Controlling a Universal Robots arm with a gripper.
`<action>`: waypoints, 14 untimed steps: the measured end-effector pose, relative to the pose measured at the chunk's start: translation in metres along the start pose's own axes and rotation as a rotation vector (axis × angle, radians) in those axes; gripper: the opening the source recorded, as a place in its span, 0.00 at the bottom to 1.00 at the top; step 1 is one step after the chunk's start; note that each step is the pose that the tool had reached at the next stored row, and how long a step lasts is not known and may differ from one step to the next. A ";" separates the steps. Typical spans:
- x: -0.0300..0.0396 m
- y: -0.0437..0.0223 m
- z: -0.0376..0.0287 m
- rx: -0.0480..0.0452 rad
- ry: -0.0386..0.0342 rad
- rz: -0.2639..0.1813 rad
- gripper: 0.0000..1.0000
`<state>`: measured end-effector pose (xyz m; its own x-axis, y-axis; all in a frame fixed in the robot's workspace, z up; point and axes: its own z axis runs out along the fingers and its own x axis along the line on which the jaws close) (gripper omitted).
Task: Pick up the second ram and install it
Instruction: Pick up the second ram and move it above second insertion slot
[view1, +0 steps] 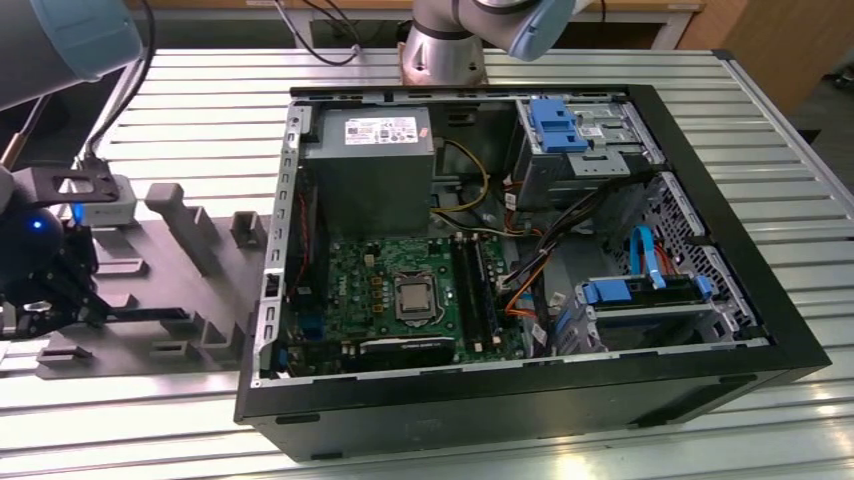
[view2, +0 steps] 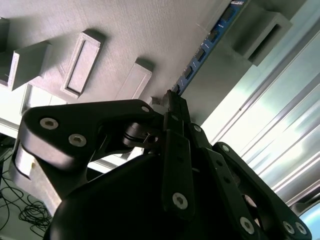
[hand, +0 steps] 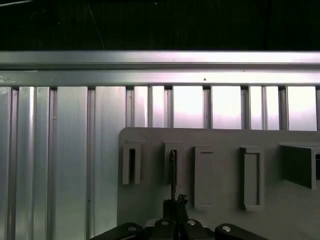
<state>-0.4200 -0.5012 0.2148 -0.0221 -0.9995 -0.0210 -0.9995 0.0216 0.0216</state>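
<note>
The second ram (view2: 202, 52) is a narrow dark-blue stick with black chips, standing on edge on the grey holder tray (view2: 125, 30). My gripper (view2: 170, 100) has its fingers closed on one end of the stick. The first wrist view shows the second ram (hand: 172, 170) edge-on as a thin dark line running away from the gripper (hand: 175, 202). At the exterior view's far left, the gripper (view1: 83, 312) is low over the tray (view1: 174, 260), and the second ram (view1: 147, 314) reaches from it toward the computer case. The black memory slots (view1: 474, 285) lie on the green motherboard.
The open black computer case (view1: 534, 400) lies on the slatted metal table (view1: 747, 130), with a grey power supply (view1: 374, 160), cables and blue drive brackets (view1: 627, 292) inside. Raised grey blocks (view1: 187, 225) stand up from the tray. A robot base (view1: 441, 50) stands behind the case.
</note>
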 end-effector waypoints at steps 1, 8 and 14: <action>0.0000 0.0000 -0.0008 0.0001 -0.0001 0.000 0.11; -0.0002 0.0001 -0.0069 0.0001 -0.0001 0.000 0.11; -0.0004 0.0002 -0.0108 0.0001 -0.0001 0.000 0.11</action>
<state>-0.4200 -0.5010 0.2257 -0.0221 -0.9995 -0.0211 -0.9995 0.0216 0.0215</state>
